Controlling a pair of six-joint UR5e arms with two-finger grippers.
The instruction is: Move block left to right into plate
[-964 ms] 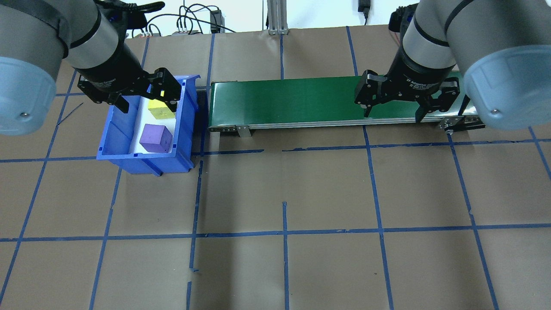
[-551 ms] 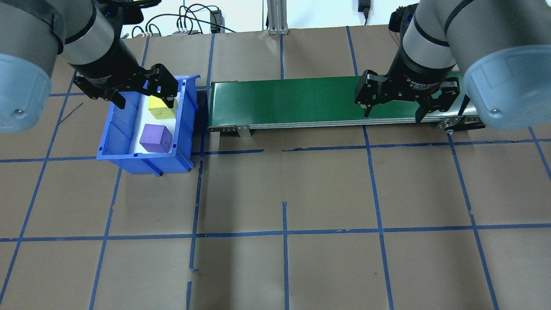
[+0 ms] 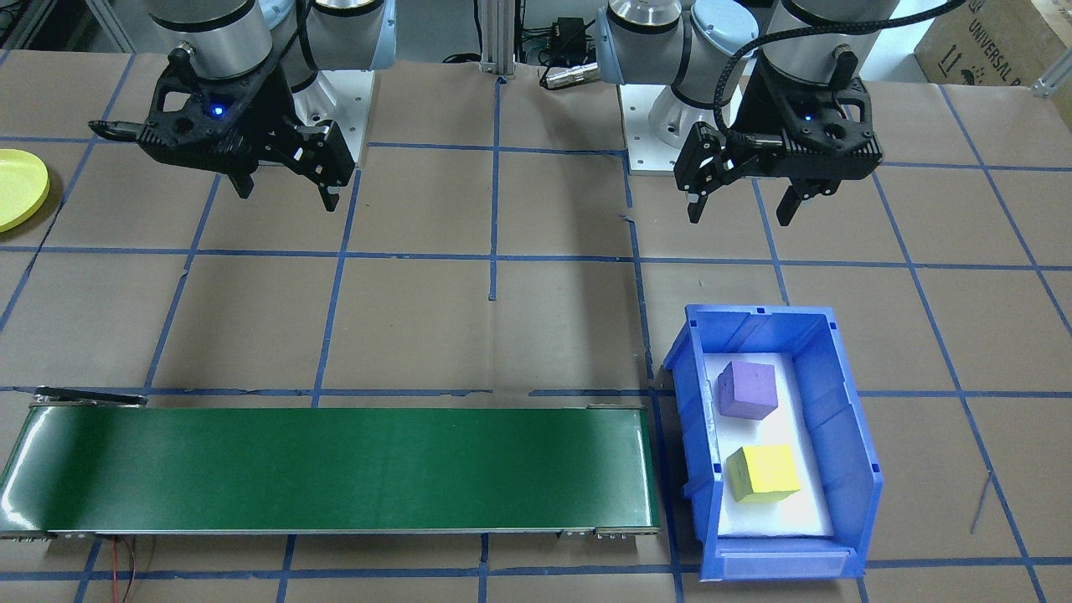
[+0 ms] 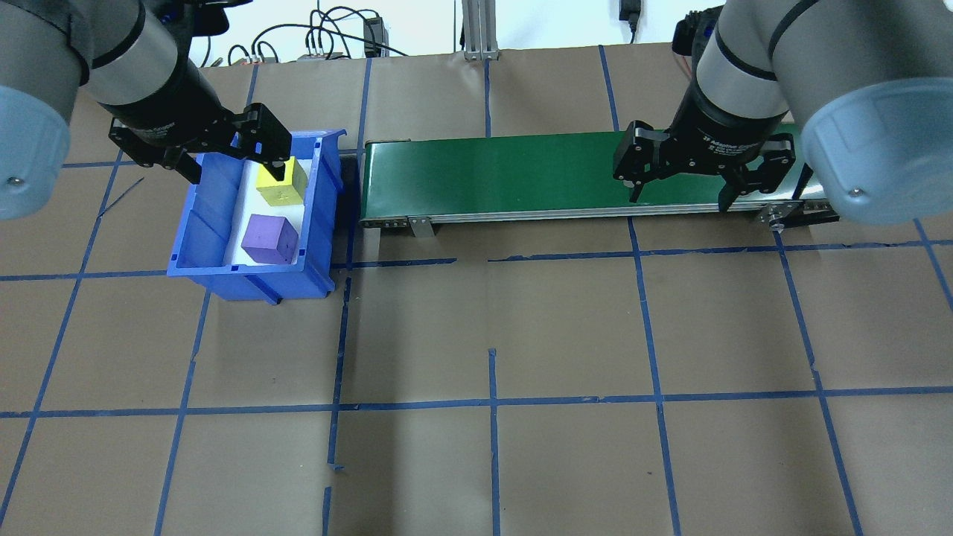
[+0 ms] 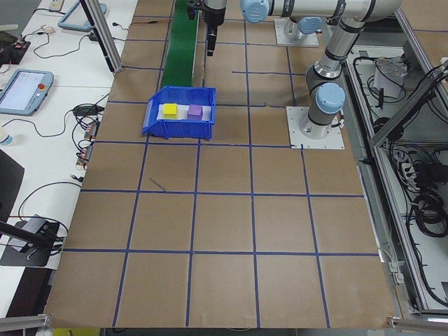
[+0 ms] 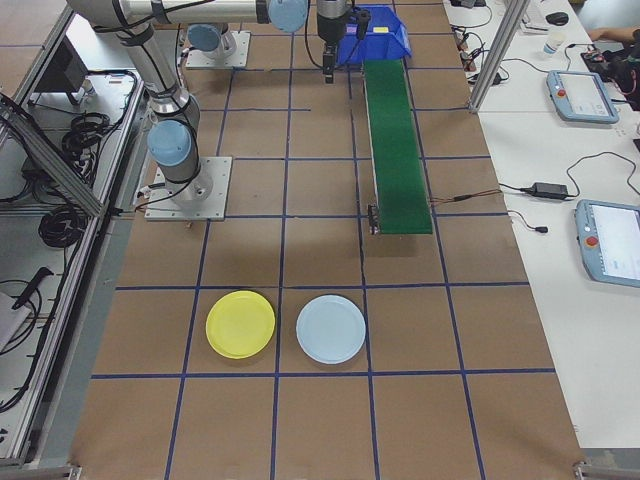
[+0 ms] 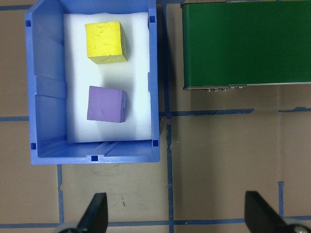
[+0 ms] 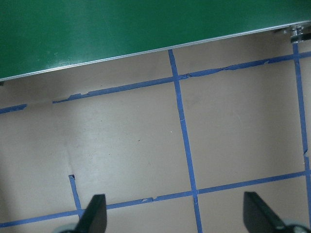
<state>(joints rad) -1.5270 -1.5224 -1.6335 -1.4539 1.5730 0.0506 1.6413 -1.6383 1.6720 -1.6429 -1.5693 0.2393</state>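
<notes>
**Meanwhile, both grippers hanging wide, cubes waiting in the bin**

Right now the blue bin (image 3: 775, 444) is sitting just off one end of the green conveyor belt (image 3: 335, 469), and it is holding both blocks on its white foam floor. The yellow cube (image 7: 105, 42) is lying at the end of the bin farther from the robot's base, the purple cube (image 7: 107, 103) nearer the base, the two apart from each other and neither touching the bin's walls.

The left gripper (image 3: 739, 205) is hanging in the air on the base side of the bin, its fingers spread wide and carrying nothing; from its own wrist camera both fingertips (image 7: 97, 213) are showing over bare brown paper, short of the bin. The right gripper (image 3: 285, 193) is hanging well away from the bin, near the conveyor's opposite end, and it too is gaping, with nothing between its fingers.

The yellow plate (image 6: 240, 324) is resting far from the bin, out beyond the conveyor's far end, just beside a pale blue plate (image 6: 331, 329), the two not touching. Nothing is lying on the yellow plate.
</notes>
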